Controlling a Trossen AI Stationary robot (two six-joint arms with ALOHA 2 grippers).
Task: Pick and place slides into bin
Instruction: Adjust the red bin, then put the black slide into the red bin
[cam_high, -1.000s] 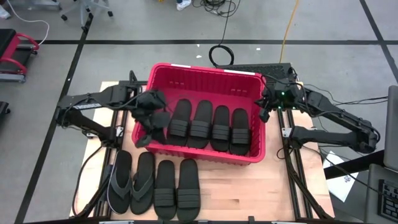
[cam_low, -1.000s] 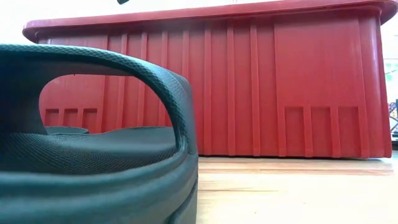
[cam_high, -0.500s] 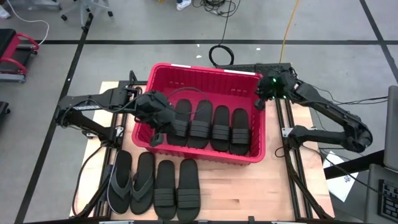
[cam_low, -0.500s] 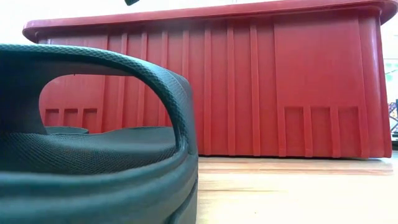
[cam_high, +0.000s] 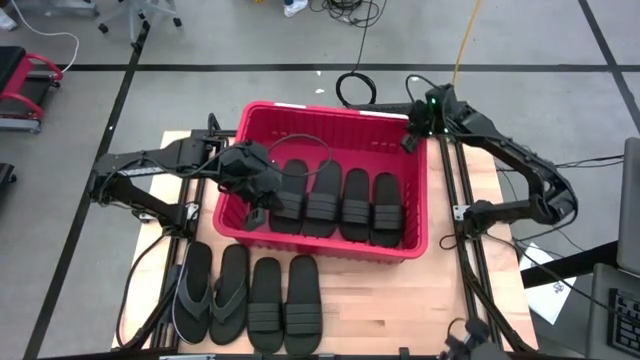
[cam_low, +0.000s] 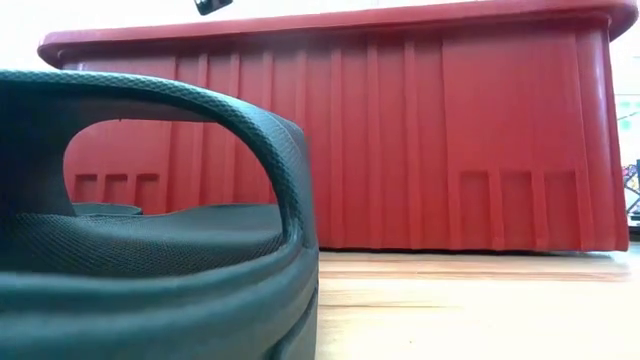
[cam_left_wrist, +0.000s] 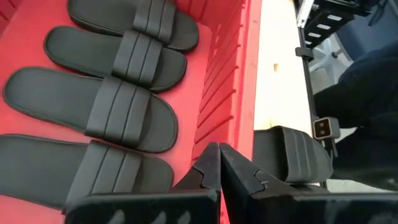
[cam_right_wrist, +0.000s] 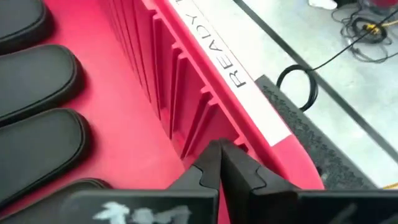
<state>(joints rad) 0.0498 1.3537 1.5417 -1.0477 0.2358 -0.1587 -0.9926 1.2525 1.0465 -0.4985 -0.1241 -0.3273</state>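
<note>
The left gripper (cam_high: 254, 213), jaws pressed together and empty, hung above the large rectangular red plastic bin (cam_high: 330, 117). The right gripper (cam_high: 410, 140), jaws likewise together, hovered over the bin's far right corner. Four black ribbed-strap rubber slides (cam_high: 325, 192) lay in the bin. Two more ribbed slides (cam_high: 284, 304) and two thin dark-grey thong flip-flops (cam_high: 212, 290) lay on the wooden table (cam_high: 390, 310).

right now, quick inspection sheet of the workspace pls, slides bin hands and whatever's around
surface: wooden table, bare wood in front of the bin
slides in bin: four ribbed-strap slides lie side by side on its floor
slides left out: two strap slides and two thong flip-flops lie on the table in front of the bin
bin: red bin upright at the table's middle
clutter: nothing seen
hands: left hand shut, empty, above the bin's left end; right hand shut, empty, at the bin's far right corner
cables: black coil and yellow cable on the floor behind
surroundings: paper on the floor, right
</note>
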